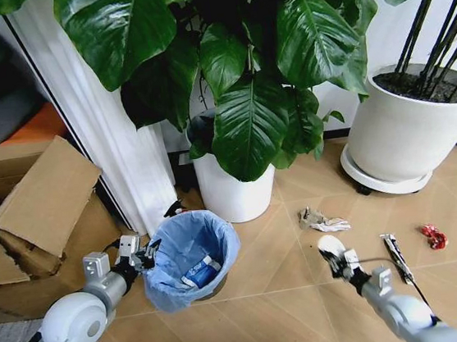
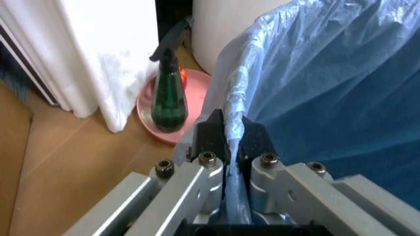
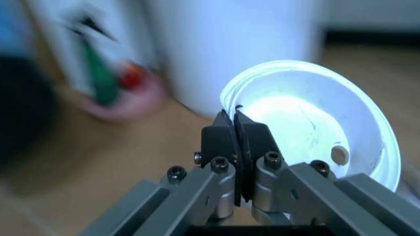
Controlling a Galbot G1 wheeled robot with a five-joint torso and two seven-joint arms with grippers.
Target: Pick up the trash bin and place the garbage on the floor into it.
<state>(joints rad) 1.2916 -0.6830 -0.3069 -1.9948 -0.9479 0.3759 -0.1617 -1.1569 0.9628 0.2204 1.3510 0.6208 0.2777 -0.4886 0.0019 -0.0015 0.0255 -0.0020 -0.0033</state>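
Observation:
The trash bin [image 1: 190,258], dark with a crinkly light blue bag, hangs from my left gripper [image 1: 149,256], which is shut on its rim [image 2: 231,129]. A blue-white wrapper [image 1: 200,271] lies inside it. My right gripper [image 1: 332,256] is shut on the edge of a white bowl with a hole in its bottom, held well above the floor [image 1: 284,297] to the right of the bin. On the floor lie a crumpled white tissue [image 1: 323,221], a thin stick wrapper [image 1: 397,257] and a red crumpled wrapper [image 1: 434,236].
A white plant pot [image 1: 229,189] stands right behind the bin, and a bigger white pot [image 1: 406,134] at the back right. A green spray bottle [image 2: 168,96] sits on a pink saucer [image 2: 190,105] by the white curtain [image 1: 100,128]. Cardboard boxes [image 1: 35,209] lie to the left.

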